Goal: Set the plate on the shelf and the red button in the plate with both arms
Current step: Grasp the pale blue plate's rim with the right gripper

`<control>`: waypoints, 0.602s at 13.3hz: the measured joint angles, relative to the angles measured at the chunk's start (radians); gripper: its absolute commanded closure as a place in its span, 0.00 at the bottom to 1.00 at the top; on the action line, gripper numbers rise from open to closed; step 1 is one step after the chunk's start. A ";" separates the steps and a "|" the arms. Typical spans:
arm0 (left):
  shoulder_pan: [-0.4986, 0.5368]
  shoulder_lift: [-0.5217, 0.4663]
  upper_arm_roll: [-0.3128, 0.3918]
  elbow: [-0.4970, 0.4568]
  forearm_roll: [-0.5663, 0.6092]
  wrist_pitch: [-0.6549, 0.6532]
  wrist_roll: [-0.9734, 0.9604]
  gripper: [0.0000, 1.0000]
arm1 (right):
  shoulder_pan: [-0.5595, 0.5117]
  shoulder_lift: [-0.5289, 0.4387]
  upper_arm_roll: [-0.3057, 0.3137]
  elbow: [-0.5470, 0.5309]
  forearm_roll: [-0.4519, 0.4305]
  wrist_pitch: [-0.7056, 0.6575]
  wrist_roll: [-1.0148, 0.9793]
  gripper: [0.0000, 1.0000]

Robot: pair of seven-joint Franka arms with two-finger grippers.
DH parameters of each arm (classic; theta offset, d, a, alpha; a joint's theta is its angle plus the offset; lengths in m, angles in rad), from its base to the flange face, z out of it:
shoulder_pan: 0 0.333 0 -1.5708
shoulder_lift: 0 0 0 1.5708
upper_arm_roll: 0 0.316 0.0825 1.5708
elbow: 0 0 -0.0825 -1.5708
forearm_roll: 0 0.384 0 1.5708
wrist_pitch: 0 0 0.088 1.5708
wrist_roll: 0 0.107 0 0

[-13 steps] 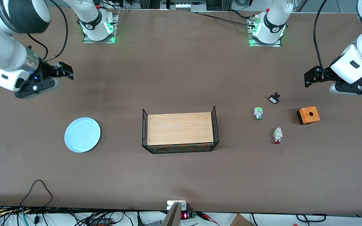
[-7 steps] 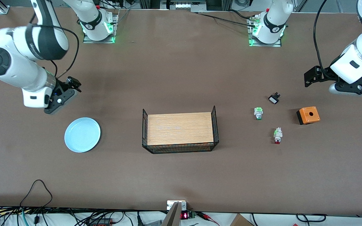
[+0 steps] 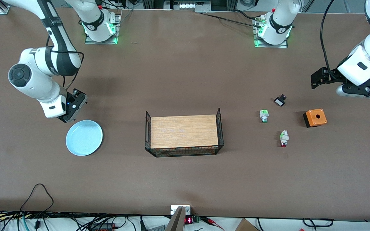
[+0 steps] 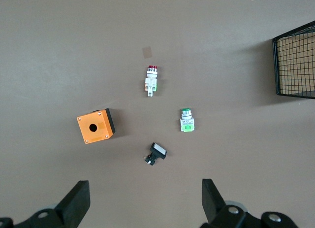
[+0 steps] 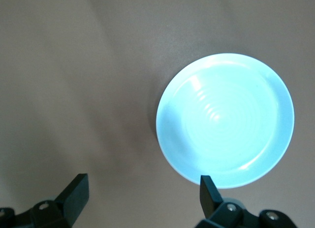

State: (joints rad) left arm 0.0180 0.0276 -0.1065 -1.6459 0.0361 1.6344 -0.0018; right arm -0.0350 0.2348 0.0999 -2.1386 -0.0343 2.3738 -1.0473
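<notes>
Plate [image 3: 84, 138] lies on the brown table [image 3: 185, 179] toward the right arm's end; the right end effector [image 3: 72, 109] hangs over the table just beside its rim. Red button [image 3: 283, 138] lies toward the left arm's end, near an orange box [image 3: 315, 117]. Left end effector [image 3: 320, 78] hangs over the table.

Left wrist view: fingers [image 4: 76, 204] spread wide, empty, red button [image 4: 150, 81] apart from them.

Right wrist view: fingers [image 5: 209, 192] wide, empty, beside the plate [image 5: 225, 119]
</notes>
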 measured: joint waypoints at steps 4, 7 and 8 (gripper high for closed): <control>0.000 0.000 0.000 0.000 0.000 0.000 0.000 0.00 | -0.010 0.083 -0.001 -0.016 0.000 0.142 -0.073 0.00; 0.000 0.000 0.000 0.000 0.000 0.000 0.000 0.00 | -0.019 0.132 -0.001 -0.047 0.000 0.253 -0.094 0.00; 0.000 0.000 0.000 0.000 0.000 0.000 0.000 0.00 | -0.021 0.147 -0.001 -0.053 0.000 0.283 -0.108 0.00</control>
State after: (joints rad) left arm 0.0180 0.0275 -0.1065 -1.6459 0.0361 1.6339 -0.0018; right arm -0.0561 0.3817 0.0992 -2.1916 -0.0344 2.6570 -1.1548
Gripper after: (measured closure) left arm 0.000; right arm 0.000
